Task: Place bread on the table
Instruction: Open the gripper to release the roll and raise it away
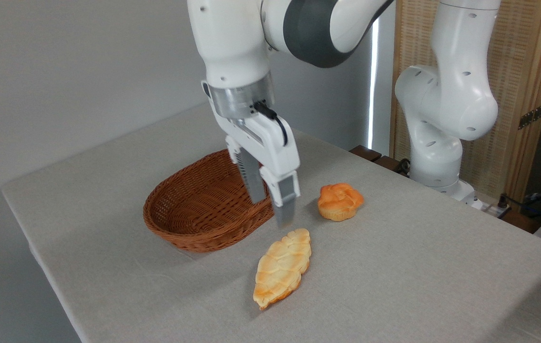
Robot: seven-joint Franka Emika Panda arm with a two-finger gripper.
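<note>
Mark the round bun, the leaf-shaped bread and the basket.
round bun (340, 201), fixed camera, knobbly top
leaf-shaped bread (283, 267), fixed camera, middle of crust
basket (189, 234), fixed camera, near outer wall

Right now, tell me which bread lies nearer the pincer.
The long leaf-shaped bread, just below the pincer; the round bun sits farther right.

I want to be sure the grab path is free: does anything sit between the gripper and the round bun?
Nothing visible does. The gripper hangs open and empty beside the basket; the bun lies to its right on bare table.
</note>
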